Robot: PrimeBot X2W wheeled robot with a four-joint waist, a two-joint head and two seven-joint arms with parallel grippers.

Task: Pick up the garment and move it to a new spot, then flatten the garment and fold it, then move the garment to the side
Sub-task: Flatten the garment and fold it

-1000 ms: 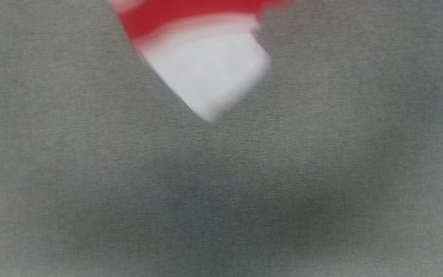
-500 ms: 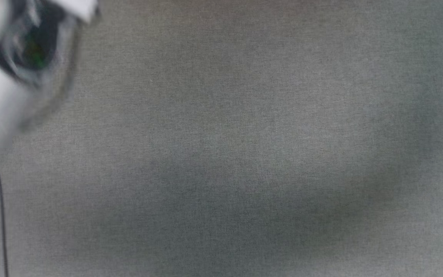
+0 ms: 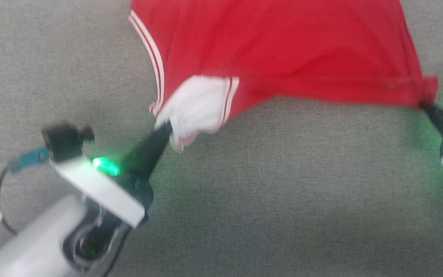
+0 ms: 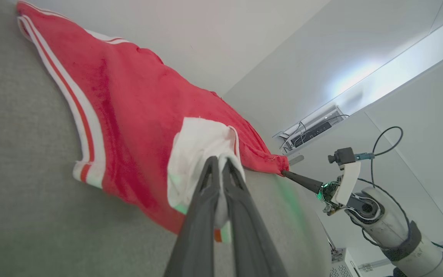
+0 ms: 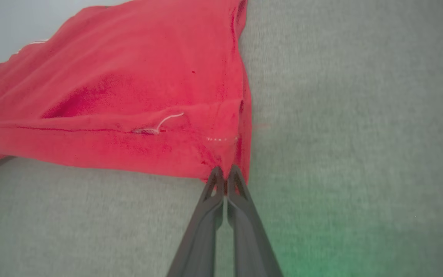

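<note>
The garment is a bright red shirt with a white sleeve and white stripe trim, stretched across the grey cloth surface at the top of the head view. My left gripper is shut on the white sleeve at the garment's near left. My right gripper is shut on the red hem corner at the near right. The garment hangs taut between both grips, its near edge lifted a little. My right gripper also shows in the left wrist view, pinching that corner. The shirt's number is hidden.
A grey fabric-covered table spreads under everything, with open room in front of the garment. White walls and a shelf with electronics lie beyond the table in the left wrist view.
My grippers have swung the garment down into view, so the picture shifted from blurred bare cloth to the garment with both grippers on it. The garment itself moved with them.
</note>
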